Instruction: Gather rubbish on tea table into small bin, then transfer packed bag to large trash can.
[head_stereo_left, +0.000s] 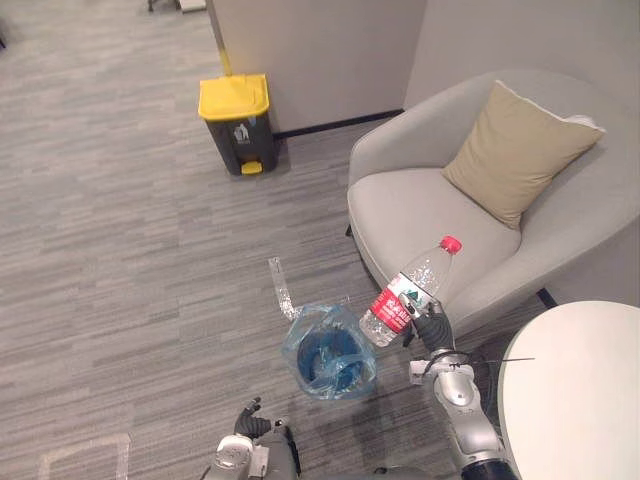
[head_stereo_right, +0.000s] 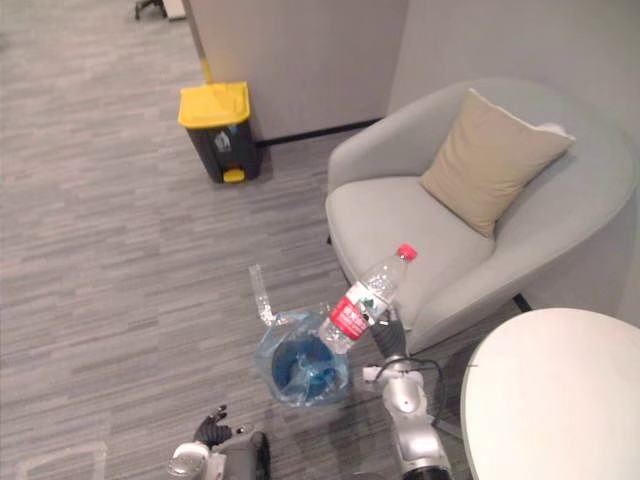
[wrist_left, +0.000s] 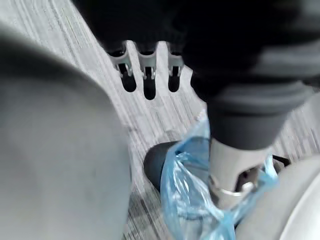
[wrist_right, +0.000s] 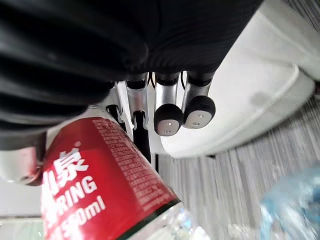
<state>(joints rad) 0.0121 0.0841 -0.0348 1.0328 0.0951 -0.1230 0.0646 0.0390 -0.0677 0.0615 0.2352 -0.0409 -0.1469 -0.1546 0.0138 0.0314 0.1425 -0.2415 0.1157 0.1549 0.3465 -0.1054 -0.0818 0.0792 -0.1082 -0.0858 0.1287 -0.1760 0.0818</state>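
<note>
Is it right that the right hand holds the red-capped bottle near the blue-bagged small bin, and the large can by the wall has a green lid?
Not quite: the large can by the wall has a yellow lid, not green, as the left eye view shows. The right hand does hold the red-capped bottle near the blue-bagged small bin.

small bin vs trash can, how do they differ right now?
Top: small bin open; trash can shut under a yellow lid.
Liner: small bin holds a blue bag spilling over its rim; trash can shows none.
Place: small bin by the armchair, near the bottle in the right hand; trash can far off by the wall.
Both stand upright on the floor.
</note>
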